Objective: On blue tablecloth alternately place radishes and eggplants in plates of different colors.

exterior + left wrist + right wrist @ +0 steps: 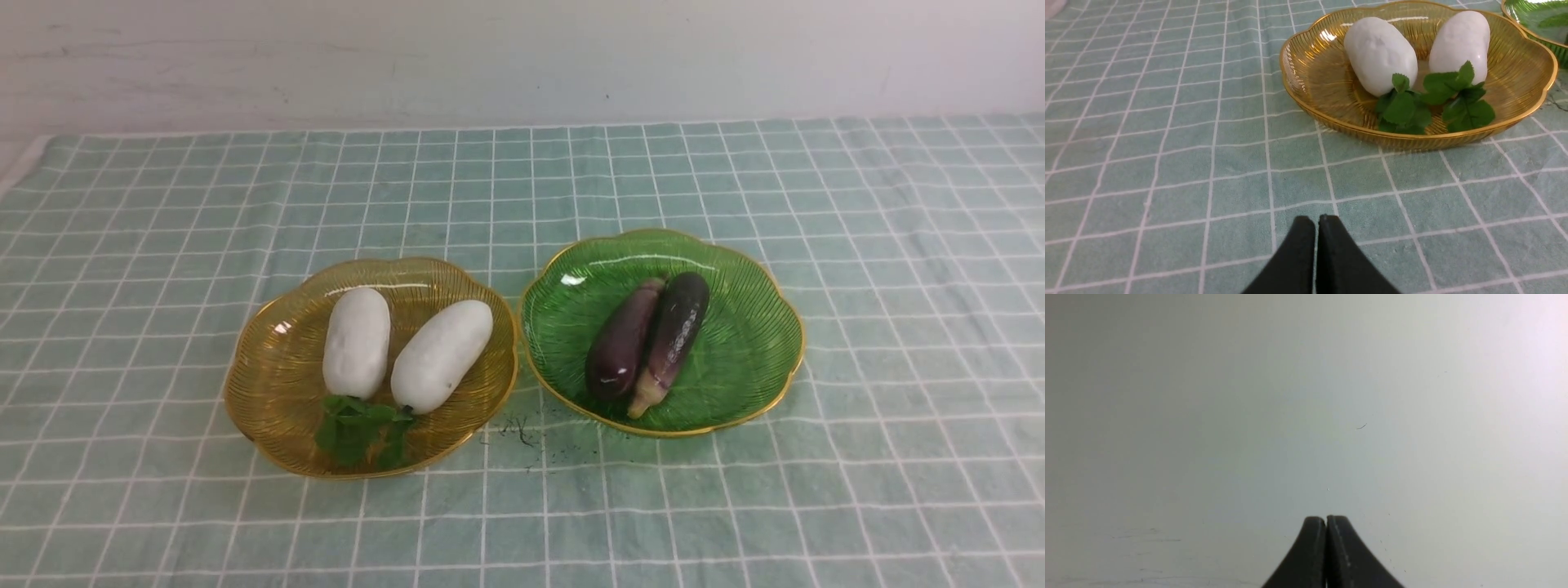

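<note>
Two white radishes (357,341) (442,355) lie side by side in the amber-yellow plate (269,384) on the blue tablecloth (163,245), with a green leafy sprig (359,425) at their near ends. Beside it, on the right, the green plate (751,359) holds two dark purple eggplants (622,341) (674,335). Neither arm shows in the front view. The left wrist view shows my left gripper (1317,218) shut and empty over the cloth, short of the amber plate (1306,69) and radishes (1380,55). My right gripper (1326,518) is shut, facing a plain pale surface.
A pale wall (522,57) runs behind the cloth's far edge. Small dark specks (518,429) lie on the cloth between the two plates. A sliver of the green plate (1535,20) shows in the left wrist view.
</note>
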Available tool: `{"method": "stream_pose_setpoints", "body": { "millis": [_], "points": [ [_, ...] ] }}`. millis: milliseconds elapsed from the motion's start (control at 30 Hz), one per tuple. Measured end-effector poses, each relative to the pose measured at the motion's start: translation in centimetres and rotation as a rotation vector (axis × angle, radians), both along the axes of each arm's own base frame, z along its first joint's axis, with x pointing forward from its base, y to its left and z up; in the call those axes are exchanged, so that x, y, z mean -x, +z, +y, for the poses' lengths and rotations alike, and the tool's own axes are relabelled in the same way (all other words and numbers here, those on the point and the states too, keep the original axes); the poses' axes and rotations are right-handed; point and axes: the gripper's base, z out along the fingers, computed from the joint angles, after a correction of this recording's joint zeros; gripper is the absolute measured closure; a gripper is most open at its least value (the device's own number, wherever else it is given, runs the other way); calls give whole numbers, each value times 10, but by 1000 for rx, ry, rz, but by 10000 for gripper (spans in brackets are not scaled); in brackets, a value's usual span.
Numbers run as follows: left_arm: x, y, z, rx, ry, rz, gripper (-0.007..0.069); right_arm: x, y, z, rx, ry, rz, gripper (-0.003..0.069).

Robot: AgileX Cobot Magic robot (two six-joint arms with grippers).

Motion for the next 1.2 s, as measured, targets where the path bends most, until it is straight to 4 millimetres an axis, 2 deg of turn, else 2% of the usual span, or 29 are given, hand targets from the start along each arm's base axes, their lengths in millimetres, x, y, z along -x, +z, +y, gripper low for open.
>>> {"method": "stream_pose_setpoints", "body": {
  "millis": [667, 733, 833, 867, 933, 967, 1000, 1033, 1100, 1133, 1200],
  "points": [
    [0, 0, 0, 0, 1, -3, 632, 0, 0, 0, 4, -1, 2, 674],
    [0, 0, 0, 0, 1, -3, 632, 0, 0, 0, 38, -16, -5, 674],
    [0, 0, 0, 0, 1, -3, 632, -4, -11, 2, 213, -83, 56, 674],
    [0, 0, 0, 0, 1, -3, 632, -5, -11, 2, 223, -91, 56, 674],
    [0, 0, 0, 0, 1, -3, 632, -12, -31, 1, 328, -176, 163, 674],
    [0, 0, 0, 0, 1, -3, 632, -13, -33, 1, 335, -181, 178, 674],
    [0, 0, 0, 0, 1, -3, 632, -19, -52, -1, 374, -232, 268, 674],
    [0, 0, 0, 0, 1, -3, 632, -20, -55, -1, 376, -241, 284, 674],
    [0, 0, 0, 0, 1, -3, 632, -28, -88, -4, 402, -284, 422, 674],
    [0, 0, 0, 0, 1, -3, 632, -29, -93, -4, 398, -288, 445, 674],
    [0, 0, 0, 0, 1, -3, 632, -32, -118, -6, 378, -297, 542, 674]
  ]
}}
